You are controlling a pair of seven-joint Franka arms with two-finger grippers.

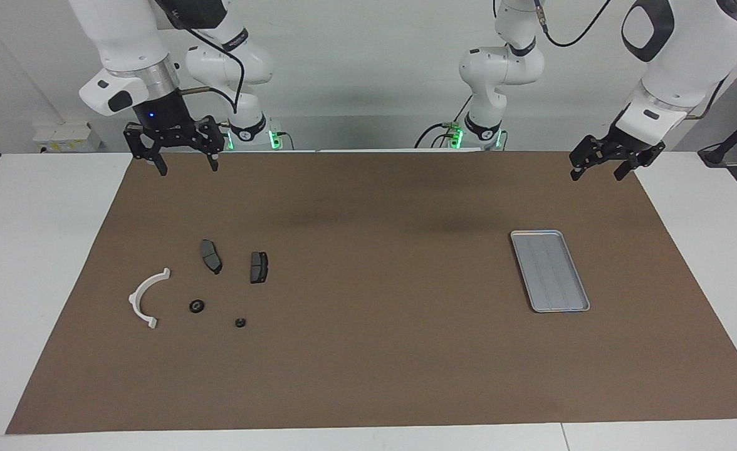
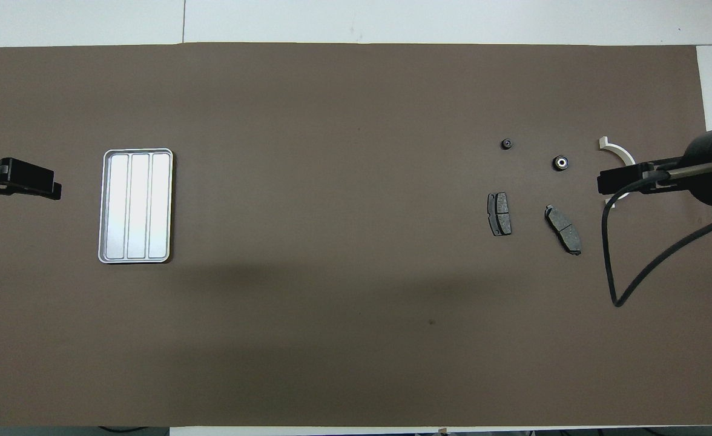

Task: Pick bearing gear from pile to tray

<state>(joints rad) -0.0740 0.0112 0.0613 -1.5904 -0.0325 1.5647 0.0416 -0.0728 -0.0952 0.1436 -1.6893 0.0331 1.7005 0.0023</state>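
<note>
Overhead, the right gripper point(image 2: 604, 181) hides part of the white half-ring point(image 2: 619, 151); both grippers' fingers point(image 1: 213, 164) apart, empty.

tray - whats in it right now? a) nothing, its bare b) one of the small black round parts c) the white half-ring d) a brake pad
a: the tray shows only its own ridges, while the white half-ring, both brake pads and the two small black round parts all lie on the brown mat toward the right arm's end.
</note>
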